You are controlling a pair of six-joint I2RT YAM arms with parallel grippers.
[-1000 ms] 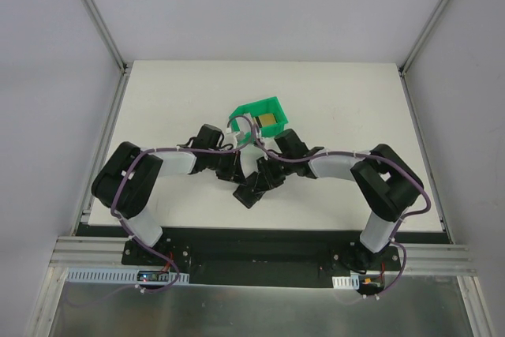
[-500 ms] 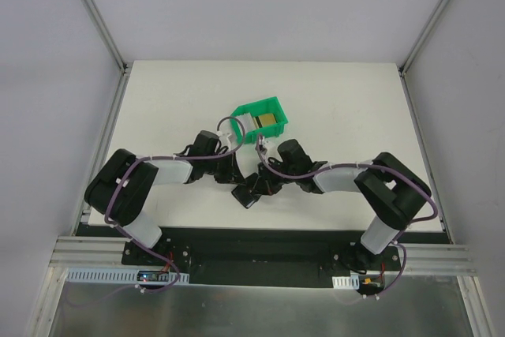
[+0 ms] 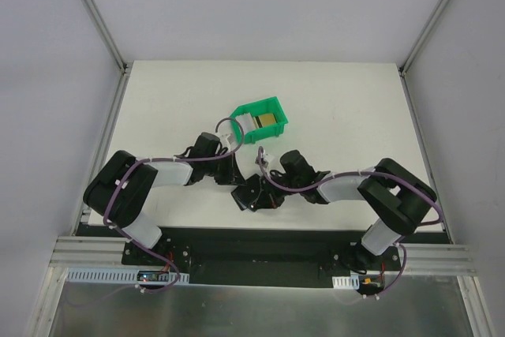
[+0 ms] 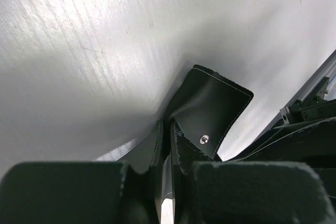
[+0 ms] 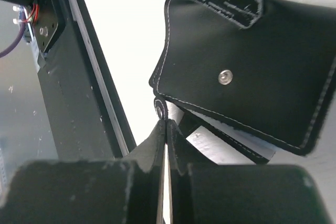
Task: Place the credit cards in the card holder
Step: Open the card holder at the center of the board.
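Here are two grippers, one black card holder (image 5: pixel 252 66), one green bin (image 3: pixel 260 105) and one gold card (image 3: pixel 269 120). The left gripper (image 4: pixel 169 129) is pinched tight on an edge of the card holder. The holder lies between both grippers on the white surface (image 3: pixel 173 100). The right gripper (image 5: pixel 166 124) is squeezed tight too, and its tips touch the little tab (image 5: pixel 159 109). The bin sits just past both grippers, with the card inside.

Bright, even overhead light; glare streaks the bench (image 4: pixel 79 35); near fingers (image 4: pixel 63 192) dark and blurred in both wrist views.
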